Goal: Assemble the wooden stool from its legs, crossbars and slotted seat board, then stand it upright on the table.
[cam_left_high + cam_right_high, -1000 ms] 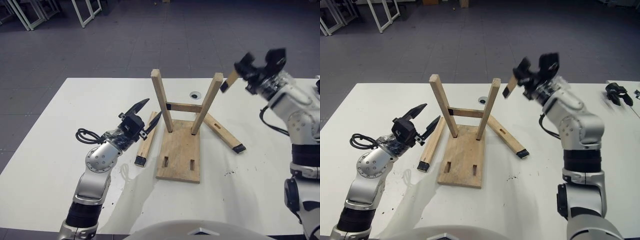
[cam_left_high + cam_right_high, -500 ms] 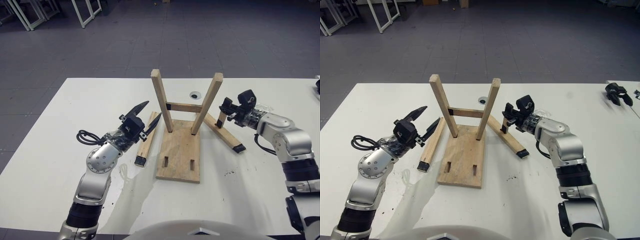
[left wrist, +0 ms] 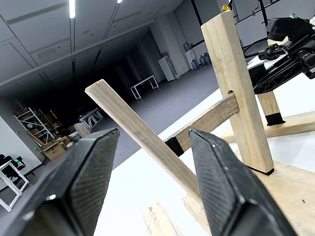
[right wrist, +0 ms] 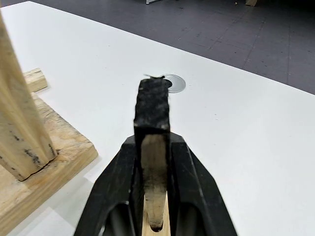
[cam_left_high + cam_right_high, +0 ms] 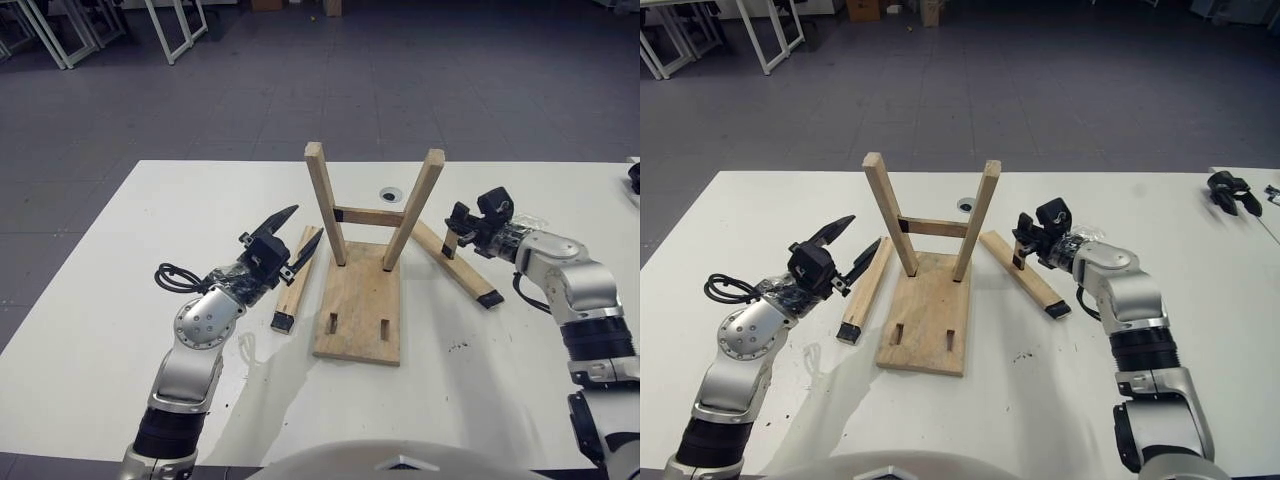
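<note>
- Right gripper is clamped on a short crossbar piece with a black end, holding it just over the loose leg that lies flat right of the seat board; I cannot tell whether the two touch.
- Seat board lies flat on the white table, with two upright legs standing in its far slots and tied by a fitted crossbar. Its two near slots are unfilled.
- Left gripper hangs with fingers spread wide, grasping nothing, well above another loose leg lying left of the board.
</note>
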